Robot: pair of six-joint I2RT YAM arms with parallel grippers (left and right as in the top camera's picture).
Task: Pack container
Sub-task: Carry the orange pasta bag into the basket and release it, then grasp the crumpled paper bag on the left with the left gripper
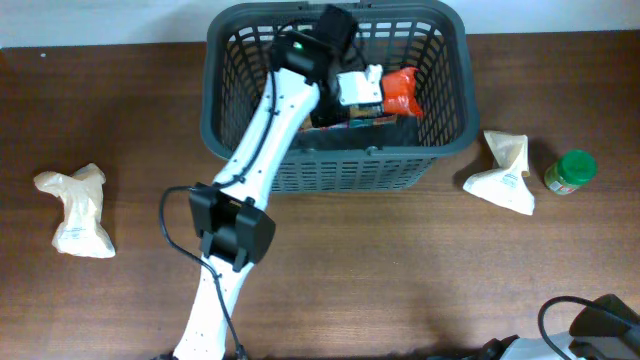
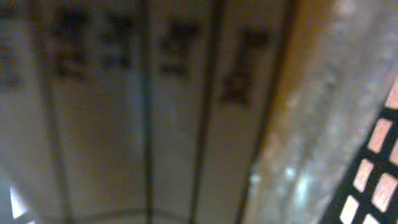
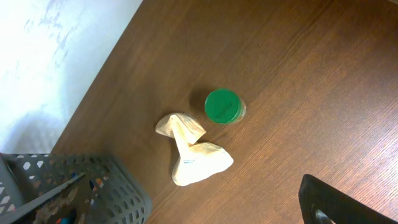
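Basket-packing on a brown wooden table (image 1: 400, 270): the dark-gray container (image 1: 350, 172) stands at the far edge, near the middle, and my left arm reaches over its near wall with my left claw (image 1: 358, 88) low inside, just beside a red packet (image 1: 402, 92) on the floor of the basket. The left wrist view is a blur at close range: a pale surface (image 2: 155, 93) with dark, unreadable lettering fills it, with a strip of the lattice (image 2: 373, 168) at the right. I cannot tell whether that claw is clenched or released. Outside the container, to its right, a crumpled beige bag (image 1: 503, 172) lies just beside a green-lidded jar (image 1: 571, 170); a second beige bag (image 1: 77, 210) lies well apart, near the left edge. My right claw (image 3: 333, 199) hangs high over the right end of the table (only a dark corner of it shows) and its state cannot be made out either.
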